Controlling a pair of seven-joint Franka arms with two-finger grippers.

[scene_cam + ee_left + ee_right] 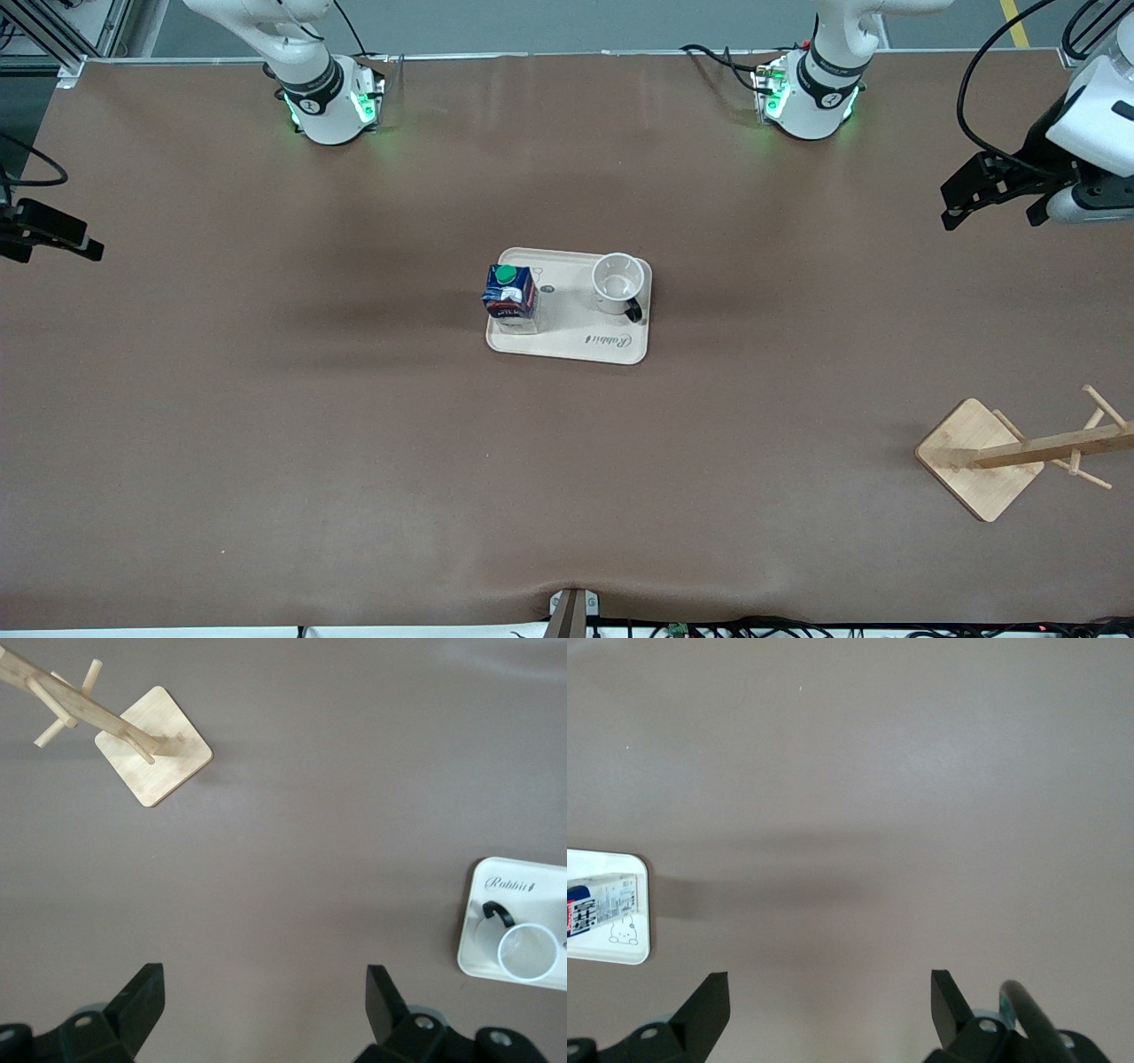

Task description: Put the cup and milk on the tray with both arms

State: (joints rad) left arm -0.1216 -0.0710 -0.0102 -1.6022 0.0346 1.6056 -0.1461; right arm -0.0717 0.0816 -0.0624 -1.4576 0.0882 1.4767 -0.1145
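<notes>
A brown counter (266, 425) carries the tray (567, 347) with milk (510, 292) and cup (617, 283) on it. Both grippers, left (261, 1005) and right (828, 1010), hang over bare counter, fingers spread wide, empty.

A wooden stand (1010, 452) stands upright on the brown table (266, 425).

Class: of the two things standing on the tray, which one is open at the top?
The cup: its white inside shows, while the milk has a green cap.
</notes>
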